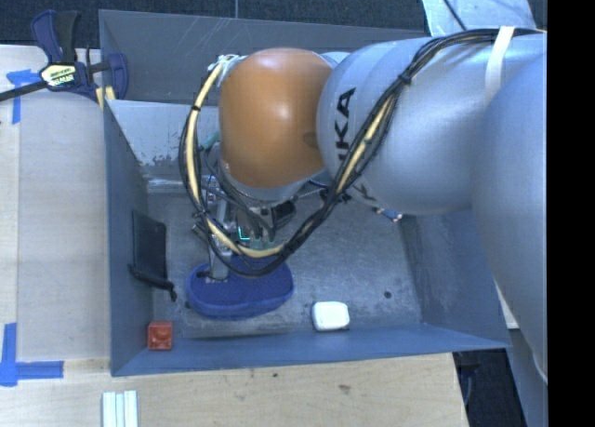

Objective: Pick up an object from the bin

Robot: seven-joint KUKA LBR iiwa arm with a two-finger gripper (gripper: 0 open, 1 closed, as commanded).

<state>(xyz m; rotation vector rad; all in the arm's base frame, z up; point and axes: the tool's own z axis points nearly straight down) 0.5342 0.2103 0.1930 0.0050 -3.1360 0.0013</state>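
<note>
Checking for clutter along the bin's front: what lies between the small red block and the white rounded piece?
Bare bin floor, in the camera view; the blue flat thing sits just behind that stretch.

Grey bin [395, 272], blue pad [244, 293], white block [330, 315], red cube [160, 335]

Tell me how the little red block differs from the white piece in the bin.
The red block is squarish and sharp-cornered; the white piece is wider with rounded corners. The red block sits in the lower left corner of the bin, the white piece further right. Both lie loose by the lower wall.
</note>
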